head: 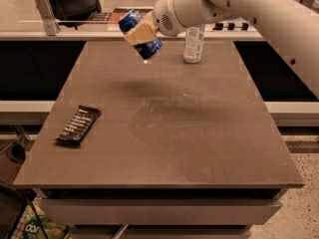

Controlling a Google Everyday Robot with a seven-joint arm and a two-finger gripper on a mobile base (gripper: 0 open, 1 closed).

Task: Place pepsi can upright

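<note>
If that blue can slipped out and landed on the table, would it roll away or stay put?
It would probably roll. The pepsi can is round and smooth, and the gripper holds it tilted in the air above the far part of the table, so it would likely land on its side. The table looks flat with no raised lip, so little would stop it.

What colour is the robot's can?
Blue, seen in camera view; the hand grips this small aluminium can above the brown table.
</note>
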